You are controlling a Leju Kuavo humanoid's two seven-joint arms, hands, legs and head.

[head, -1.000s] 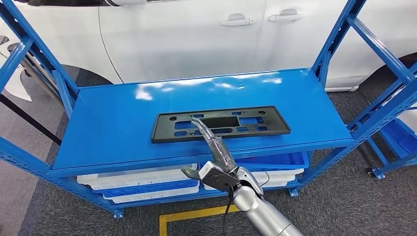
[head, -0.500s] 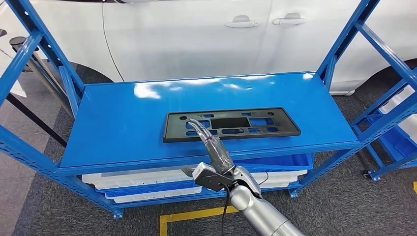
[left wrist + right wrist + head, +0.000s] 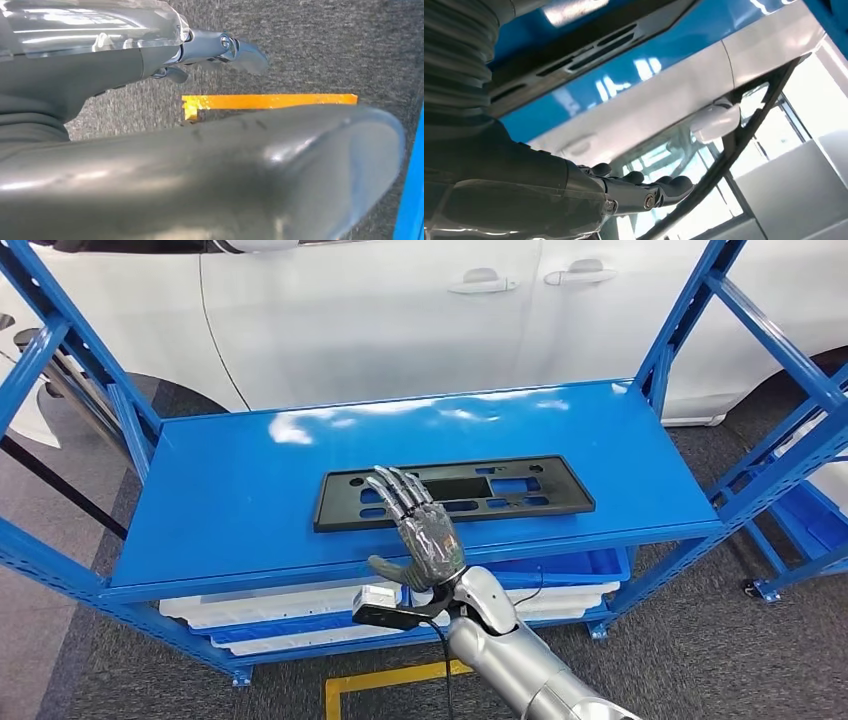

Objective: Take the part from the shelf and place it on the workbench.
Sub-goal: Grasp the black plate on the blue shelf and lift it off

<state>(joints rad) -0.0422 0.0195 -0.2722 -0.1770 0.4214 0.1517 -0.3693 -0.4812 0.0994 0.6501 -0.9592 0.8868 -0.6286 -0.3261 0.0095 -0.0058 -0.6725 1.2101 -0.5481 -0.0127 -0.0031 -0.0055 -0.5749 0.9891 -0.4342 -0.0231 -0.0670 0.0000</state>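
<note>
Head view first: the part [image 3: 455, 491], a flat black plate full of cutouts, is seen lying flat on the top board of the blue shelf [image 3: 250, 490], toward the front edge and roughly centred. The right hand [image 3: 420, 535] is raised just in front of it with the palm turned toward it and the fingers [image 3: 398, 490] side by side and stretched out, nothing held. The fingertips overlap the plate's left-of-centre area in the picture; whether they actually touch it can't be told. A white car [image 3: 380, 310] is parked behind the shelf, and white trays [image 3: 280, 615] are stacked on the lower level.

Left wrist view: the left hand [image 3: 215, 50] is pointed at grey carpet [image 3: 310, 45] with a yellow floor line [image 3: 270, 101] on it. Nothing is seen in it, but how its fingers are set can't really be made out.

Right wrist view: the right hand's dark fingers are shown extended side by side, empty, with the part seen apart from them on the blue board.
</note>
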